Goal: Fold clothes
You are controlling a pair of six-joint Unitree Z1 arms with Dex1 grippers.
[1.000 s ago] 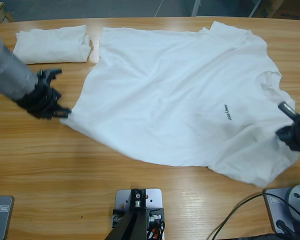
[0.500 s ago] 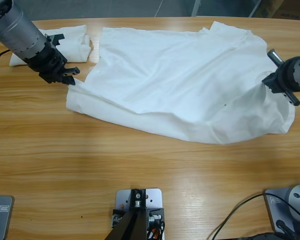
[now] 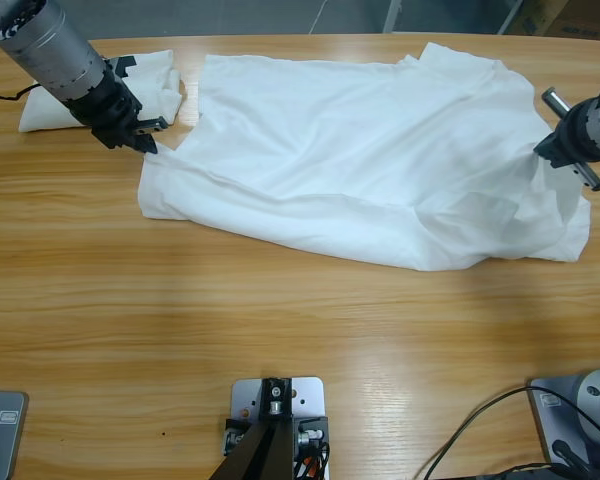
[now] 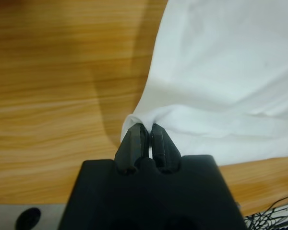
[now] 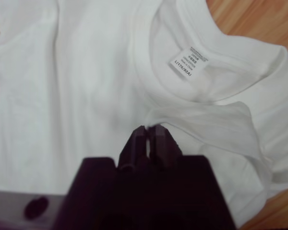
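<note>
The large white T-shirt [image 3: 360,160] lies folded over itself across the far half of the wooden table [image 3: 280,330]. No chest logo shows. At the shirt's left end, my left gripper [image 3: 148,145] is shut on a hem corner. The left wrist view shows the jaws [image 4: 145,128] pinching that corner of the shirt [image 4: 221,72]. My right gripper [image 3: 545,155] is shut on the shirt's right end. In the right wrist view its jaws [image 5: 149,128] clamp a fold just below the collar [image 5: 149,91] and its neck label [image 5: 188,62].
A second white garment [image 3: 160,85], folded, lies at the far left and is partly hidden behind my left arm. The table's far edge runs just beyond the shirt. A black cable [image 3: 480,425] lies at the near right.
Both grippers have carried the shirt's near edge away toward the far side, folding the shirt over itself. The chest logo is now covered.
</note>
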